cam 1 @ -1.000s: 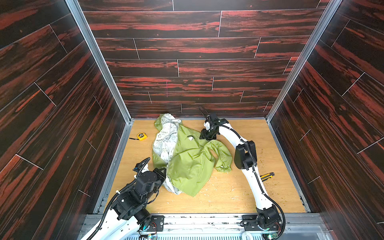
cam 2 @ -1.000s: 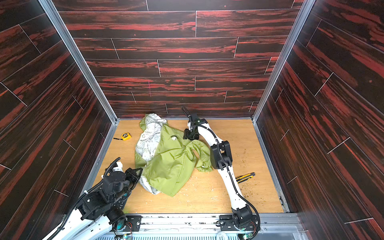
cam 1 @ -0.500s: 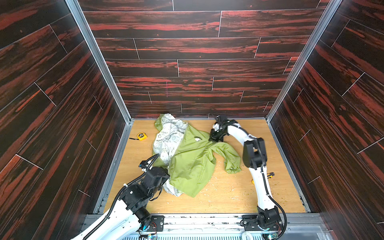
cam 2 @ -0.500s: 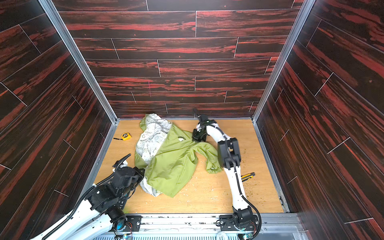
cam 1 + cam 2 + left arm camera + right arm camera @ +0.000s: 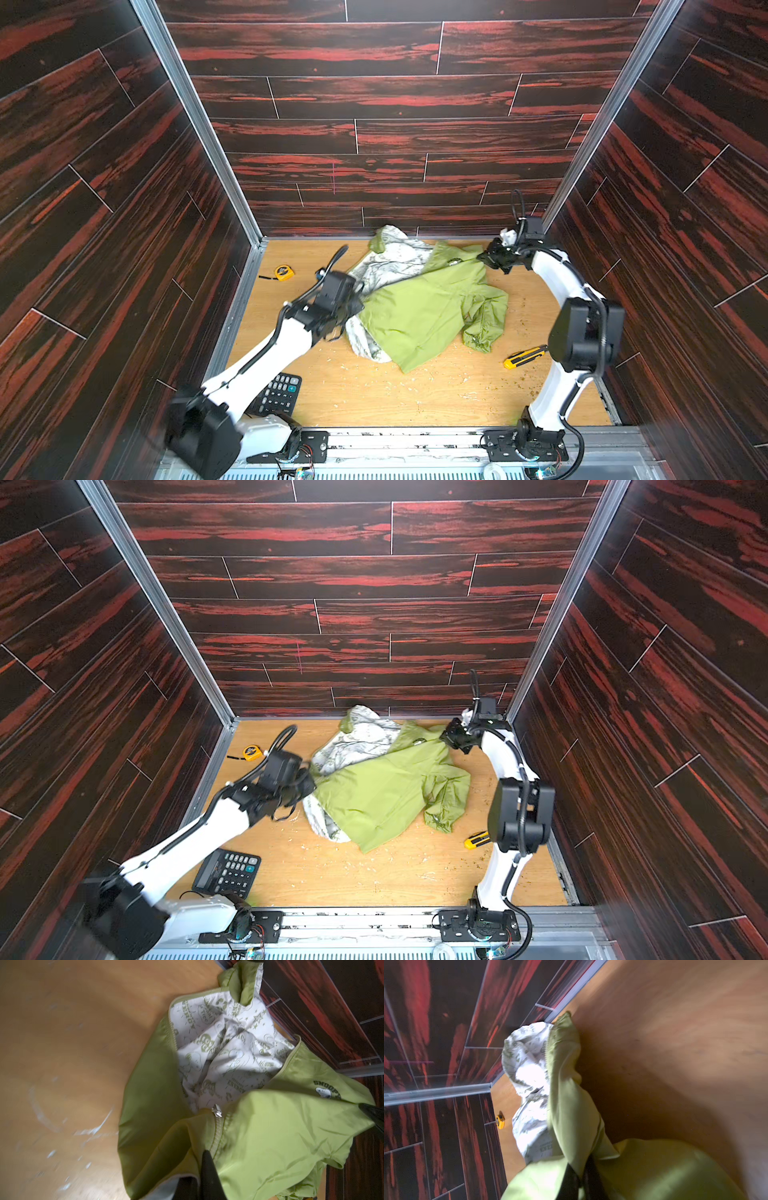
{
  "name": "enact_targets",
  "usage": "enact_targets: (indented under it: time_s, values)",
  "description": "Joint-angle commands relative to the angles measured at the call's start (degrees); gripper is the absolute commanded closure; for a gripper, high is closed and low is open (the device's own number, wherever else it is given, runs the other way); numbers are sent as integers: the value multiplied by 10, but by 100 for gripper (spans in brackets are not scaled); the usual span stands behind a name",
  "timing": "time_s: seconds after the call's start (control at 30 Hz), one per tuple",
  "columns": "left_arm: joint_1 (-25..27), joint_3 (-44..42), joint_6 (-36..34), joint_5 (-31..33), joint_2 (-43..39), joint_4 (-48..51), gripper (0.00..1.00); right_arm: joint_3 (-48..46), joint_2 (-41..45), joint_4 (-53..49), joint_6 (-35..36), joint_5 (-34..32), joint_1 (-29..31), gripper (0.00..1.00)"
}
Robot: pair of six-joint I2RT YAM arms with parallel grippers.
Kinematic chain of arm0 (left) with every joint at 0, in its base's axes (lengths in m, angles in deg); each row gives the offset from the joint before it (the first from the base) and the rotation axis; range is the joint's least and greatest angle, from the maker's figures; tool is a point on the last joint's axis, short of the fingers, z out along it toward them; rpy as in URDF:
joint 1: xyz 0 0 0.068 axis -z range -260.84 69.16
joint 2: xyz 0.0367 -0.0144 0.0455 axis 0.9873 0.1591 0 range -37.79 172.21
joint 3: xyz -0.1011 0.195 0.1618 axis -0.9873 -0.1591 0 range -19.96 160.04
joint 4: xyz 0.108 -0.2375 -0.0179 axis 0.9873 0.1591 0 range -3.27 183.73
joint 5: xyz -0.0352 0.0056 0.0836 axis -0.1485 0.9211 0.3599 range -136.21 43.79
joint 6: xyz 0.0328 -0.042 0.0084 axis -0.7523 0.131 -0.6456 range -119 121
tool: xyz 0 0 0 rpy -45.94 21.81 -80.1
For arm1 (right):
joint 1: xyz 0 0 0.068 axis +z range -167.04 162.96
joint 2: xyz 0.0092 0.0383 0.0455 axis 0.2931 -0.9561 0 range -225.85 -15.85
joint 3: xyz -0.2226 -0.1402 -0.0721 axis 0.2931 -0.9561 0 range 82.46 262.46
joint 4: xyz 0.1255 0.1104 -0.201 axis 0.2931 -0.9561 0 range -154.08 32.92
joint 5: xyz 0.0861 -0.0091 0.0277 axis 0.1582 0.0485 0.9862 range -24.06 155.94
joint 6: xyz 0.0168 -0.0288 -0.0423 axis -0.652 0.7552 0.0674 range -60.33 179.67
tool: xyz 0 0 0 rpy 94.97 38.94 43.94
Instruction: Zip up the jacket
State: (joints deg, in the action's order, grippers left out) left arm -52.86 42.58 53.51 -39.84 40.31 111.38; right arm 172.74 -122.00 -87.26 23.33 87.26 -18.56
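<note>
The only enclosure here is the dark red plank-walled booth, and on its pale wooden floor [image 5: 415, 399] lies the jacket [image 5: 419, 316], spread across the middle and far part in both top views. Its front is open, so the white green-printed lining [image 5: 386, 262] shows toward the back wall. A yellow tape measure [image 5: 284, 272] sits well apart near the left wall. A black calculator [image 5: 279, 392] lies at the near left, partly covered by the left arm. A yellow utility knife [image 5: 524, 356] lies near the right, its end cut off behind the right arm's elbow. The left gripper [image 5: 359, 304] meets the jacket's left edge, but motion blur and its own body hide the tips in the top views. The left wrist view shows a black finger [image 5: 208, 1169] pressed onto the green cloth beside the zipper, the jaws closed and pinching the jacket. On the gripper's side of the silver slider [image 5: 217, 1110] the teeth are meshed; beyond it the two edges spread wide apart. The right gripper [image 5: 483, 257] is pressed together on the jacket's far right corner, and its fingers [image 5: 571, 1178] pinch a fold of green cloth. The chest logo [image 5: 326, 1091] is readable only in the left wrist view. One sleeve is bunched at the right; I cannot make out the other.
</note>
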Motion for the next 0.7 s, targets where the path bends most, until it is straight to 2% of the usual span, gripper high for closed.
enact_targets:
  time_s: [0.0, 0.13, 0.23, 0.43, 0.67]
  values:
    - [-15, 91, -74, -56, 71, -13, 100, -54, 69, 35, -22, -7, -2, 100]
    - [-23, 197, -89, -91, 147, 4, 100, -119, 92, 77, -55, 29, 1, 100]
    - [-31, 239, -97, -94, 158, 40, 100, -151, 94, 114, -85, 51, 20, 100]
    - [-68, 194, -105, -39, 72, 37, 100, -217, 109, 275, -203, 83, 96, 100]
    - [-153, 147, -107, -35, -2, 70, 100, -281, 110, 533, -355, 54, 202, 100]
